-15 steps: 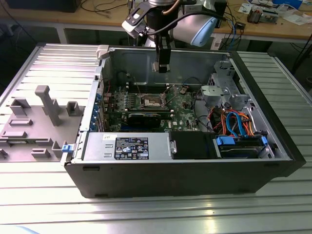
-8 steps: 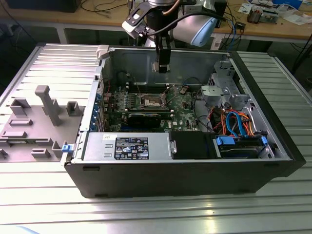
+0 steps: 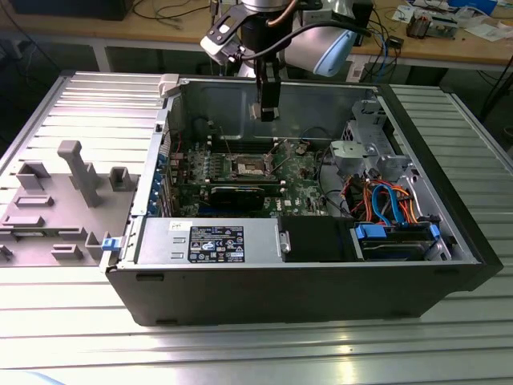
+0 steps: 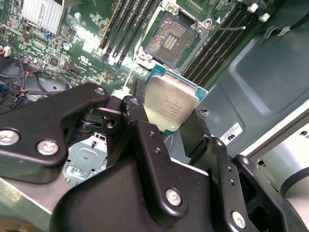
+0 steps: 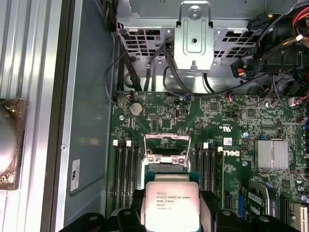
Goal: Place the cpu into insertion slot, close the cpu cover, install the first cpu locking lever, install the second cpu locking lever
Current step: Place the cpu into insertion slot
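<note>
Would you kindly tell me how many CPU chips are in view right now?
1: the cpu, held by the gripper above the empty socket.

An open black computer case (image 3: 304, 293) is laid on a ribbed metal worktop (image 3: 240, 353). Inside, a grey power supply (image 3: 208, 241) is set along the near wall, and orange and blue cables (image 3: 385, 204) are bundled toward the exterior view's right. A grey moulded tray (image 3: 56, 200) is placed beside the case.

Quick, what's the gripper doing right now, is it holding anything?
The gripper is shut on the cpu, held clear of the socket.
</note>
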Controlling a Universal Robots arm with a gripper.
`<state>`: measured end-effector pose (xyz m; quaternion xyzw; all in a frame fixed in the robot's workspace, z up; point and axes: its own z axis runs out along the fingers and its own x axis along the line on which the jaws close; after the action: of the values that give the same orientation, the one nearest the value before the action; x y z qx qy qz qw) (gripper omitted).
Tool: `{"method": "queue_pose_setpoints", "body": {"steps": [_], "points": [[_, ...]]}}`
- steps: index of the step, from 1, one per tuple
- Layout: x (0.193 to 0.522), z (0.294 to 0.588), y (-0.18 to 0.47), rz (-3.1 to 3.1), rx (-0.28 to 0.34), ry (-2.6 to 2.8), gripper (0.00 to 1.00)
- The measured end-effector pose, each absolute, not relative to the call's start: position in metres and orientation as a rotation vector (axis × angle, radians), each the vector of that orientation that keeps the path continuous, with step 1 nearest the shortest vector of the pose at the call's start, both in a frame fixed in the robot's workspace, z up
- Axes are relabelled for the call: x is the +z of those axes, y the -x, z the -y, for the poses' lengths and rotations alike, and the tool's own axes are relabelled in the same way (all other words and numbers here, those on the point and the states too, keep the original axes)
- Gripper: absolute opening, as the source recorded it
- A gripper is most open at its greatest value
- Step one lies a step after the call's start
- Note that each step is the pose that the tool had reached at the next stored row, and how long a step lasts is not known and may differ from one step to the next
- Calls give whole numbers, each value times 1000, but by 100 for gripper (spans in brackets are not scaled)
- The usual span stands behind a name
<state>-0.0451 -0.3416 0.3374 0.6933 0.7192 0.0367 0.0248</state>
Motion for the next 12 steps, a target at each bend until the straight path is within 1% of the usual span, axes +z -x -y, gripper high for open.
{"method": "queue_pose_setpoints", "body": {"steps": [12], "points": [[334, 342, 45, -2225, 113, -2144, 53]]}}
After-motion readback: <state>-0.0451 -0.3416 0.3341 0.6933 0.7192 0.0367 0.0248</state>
